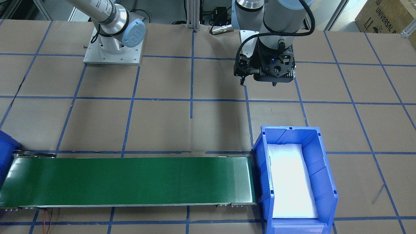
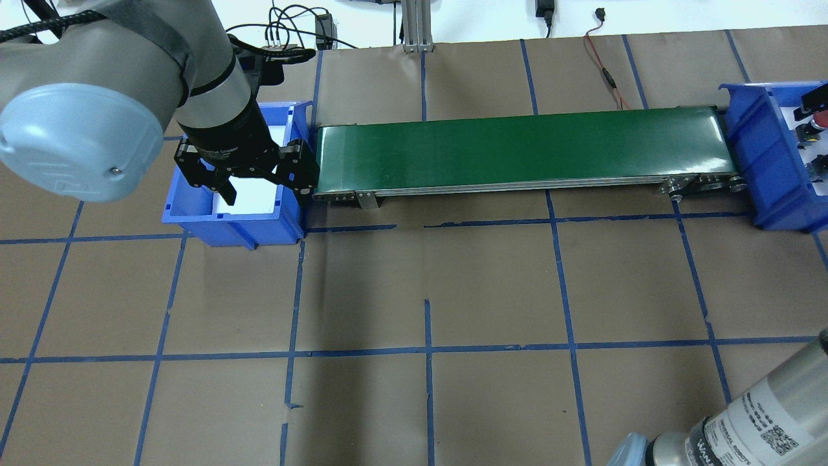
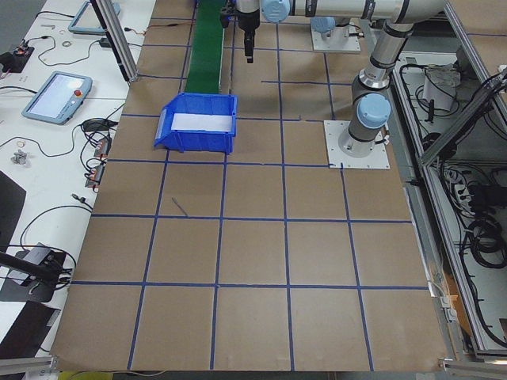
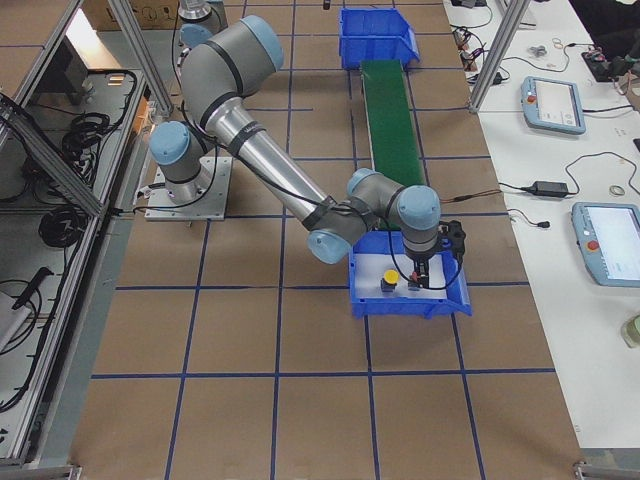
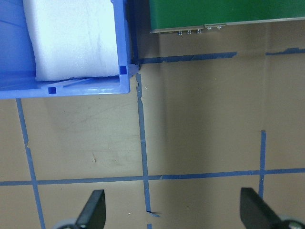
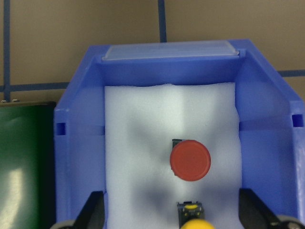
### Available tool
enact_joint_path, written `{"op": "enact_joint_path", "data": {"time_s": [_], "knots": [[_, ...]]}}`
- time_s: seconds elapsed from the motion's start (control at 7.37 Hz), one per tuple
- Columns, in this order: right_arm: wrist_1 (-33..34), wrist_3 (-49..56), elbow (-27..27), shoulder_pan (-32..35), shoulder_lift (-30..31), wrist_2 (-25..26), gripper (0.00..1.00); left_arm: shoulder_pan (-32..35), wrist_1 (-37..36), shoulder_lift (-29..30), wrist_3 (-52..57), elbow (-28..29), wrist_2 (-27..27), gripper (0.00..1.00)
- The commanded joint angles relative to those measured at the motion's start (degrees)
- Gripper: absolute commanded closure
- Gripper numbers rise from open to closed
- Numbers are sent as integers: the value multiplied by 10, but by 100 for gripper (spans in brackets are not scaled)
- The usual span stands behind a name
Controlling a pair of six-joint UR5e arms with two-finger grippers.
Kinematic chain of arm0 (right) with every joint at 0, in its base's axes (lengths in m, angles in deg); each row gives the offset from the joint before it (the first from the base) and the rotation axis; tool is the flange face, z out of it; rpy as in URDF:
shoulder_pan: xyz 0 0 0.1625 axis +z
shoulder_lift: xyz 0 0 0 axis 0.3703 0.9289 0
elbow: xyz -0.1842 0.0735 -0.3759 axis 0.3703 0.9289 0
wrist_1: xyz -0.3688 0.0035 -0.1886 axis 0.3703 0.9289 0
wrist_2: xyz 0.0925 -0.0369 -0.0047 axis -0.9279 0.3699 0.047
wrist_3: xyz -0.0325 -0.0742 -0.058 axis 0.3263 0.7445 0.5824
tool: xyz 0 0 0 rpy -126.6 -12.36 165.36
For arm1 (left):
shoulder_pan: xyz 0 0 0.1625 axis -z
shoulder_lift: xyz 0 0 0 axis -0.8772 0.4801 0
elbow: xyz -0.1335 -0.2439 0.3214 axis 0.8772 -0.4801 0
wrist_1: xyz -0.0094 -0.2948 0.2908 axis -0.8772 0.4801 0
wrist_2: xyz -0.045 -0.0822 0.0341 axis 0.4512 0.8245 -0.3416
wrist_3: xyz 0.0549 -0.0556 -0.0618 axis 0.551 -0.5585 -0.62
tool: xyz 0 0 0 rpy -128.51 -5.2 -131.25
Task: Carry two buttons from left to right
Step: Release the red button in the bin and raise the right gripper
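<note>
The red button (image 6: 190,159) and the yellow button (image 6: 193,220) sit on white foam in a blue bin (image 6: 167,50) at the right end of the green conveyor (image 2: 517,149). My right gripper (image 6: 174,212) hangs over this bin, open and empty, with the buttons below and between its fingers. In the exterior right view it (image 4: 427,268) is beside the yellow button (image 4: 390,277). My left gripper (image 2: 265,184) is open and empty. It hovers above the bare table on my side of the other blue bin (image 1: 325,182), which holds only white foam.
The conveyor (image 1: 130,182) runs between the two bins along the table's far side. The left bin (image 5: 71,86) and the belt end (image 5: 224,12) show at the top of the left wrist view. Brown paper with blue tape lines covers the table.
</note>
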Motion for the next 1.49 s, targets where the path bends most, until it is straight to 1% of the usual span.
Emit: {"op": "enact_joint_path", "data": {"time_s": [0.0,0.14,0.27,0.41,0.54,0.81,0.95,1.09,1.22,1.36], "knots": [[-124,-1,-30,7,111,47,0,0,1,0,0,0,0,0],[-181,-1,-36,11,162,67,0,1,1,0,0,0,0,0],[-221,-1,-48,12,196,78,0,0,1,0,1,1,-1,0],[-255,1,-76,12,235,102,0,1,2,0,0,0,-1,0],[-289,1,-93,11,265,132,0,1,2,-1,0,0,-1,0],[-301,0,-91,12,281,134,0,1,2,-2,0,0,-1,0],[-308,-5,-92,27,291,127,0,1,3,-3,0,2,-1,0],[-308,-53,-92,91,290,128,0,1,3,-3,0,3,-1,0],[-308,-178,-93,172,286,127,0,0,5,-4,0,10,-1,0],[-304,-255,-97,256,282,126,0,0,8,-4,0,12,0,0]]}}
